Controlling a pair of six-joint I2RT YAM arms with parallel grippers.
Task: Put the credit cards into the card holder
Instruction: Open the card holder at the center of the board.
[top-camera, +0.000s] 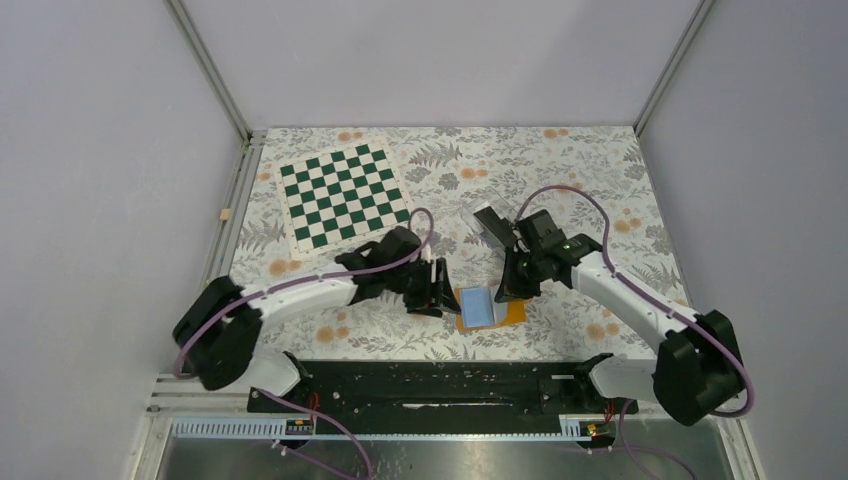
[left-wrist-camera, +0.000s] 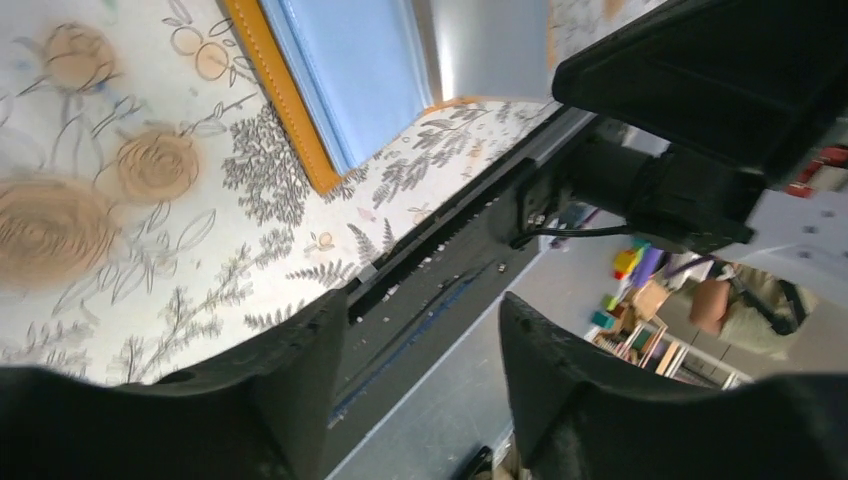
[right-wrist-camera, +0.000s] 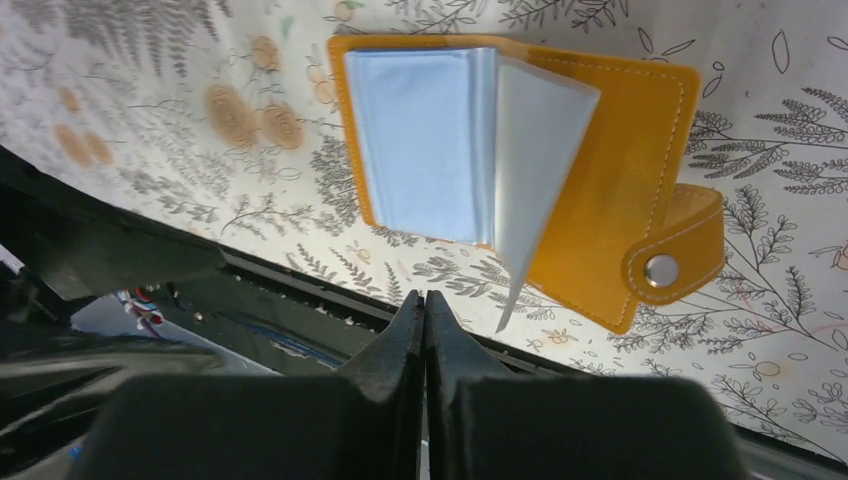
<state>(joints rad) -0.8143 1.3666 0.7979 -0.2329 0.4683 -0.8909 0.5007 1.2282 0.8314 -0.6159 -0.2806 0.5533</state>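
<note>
Flat orange folding card holder (right-wrist-camera: 610, 190) is lying open at table's (top-camera: 600, 170) near edge. Left gripper (left-wrist-camera: 421, 322) is hanging open, empty; right gripper (right-wrist-camera: 424, 302) is sitting closed, empty.

The card holder (right-wrist-camera: 620, 150) looks like smooth orange faux leather with a pale stitched seam along its edge. Its snap button (right-wrist-camera: 661, 269) is shiny silver metal. The inner pockets (right-wrist-camera: 420, 140) are thin, pale blue, faintly glossy plastic, and one leaf looks translucent. The tablecloth (right-wrist-camera: 800, 120) beneath is matt, printed with ferns and flowers. The right gripper (right-wrist-camera: 425, 310) and the left gripper (left-wrist-camera: 422, 310) have matt black, plastic-looking fingers. The chessboard (top-camera: 343, 195) looks flat and matt, like paper or thin vinyl.
</note>
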